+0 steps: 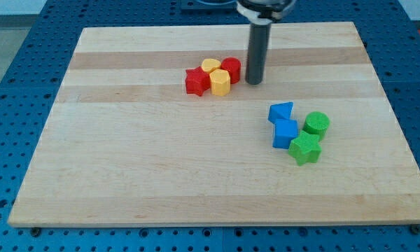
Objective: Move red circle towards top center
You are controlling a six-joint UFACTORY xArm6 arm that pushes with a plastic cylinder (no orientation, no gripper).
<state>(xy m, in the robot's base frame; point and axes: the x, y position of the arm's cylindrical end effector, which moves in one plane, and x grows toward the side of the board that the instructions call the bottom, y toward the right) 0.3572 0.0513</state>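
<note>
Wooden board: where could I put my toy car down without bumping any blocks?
The view's left half of the wooden board is bare, and so is the strip along the view's bottom. It is crowded near the top centre, where the red star, two yellow blocks and red circle huddle beside my tip, and at the right around the blue and green blocks.

My tip (253, 82) stands just beside the red circle (231, 69), at its 3 o'clock. The red circle touches a yellow heart-like block (211, 66) at its 9 o'clock and a yellow hexagon (220, 82) at its 7 o'clock. A red star (195, 81) sits at the hexagon's 9 o'clock.
</note>
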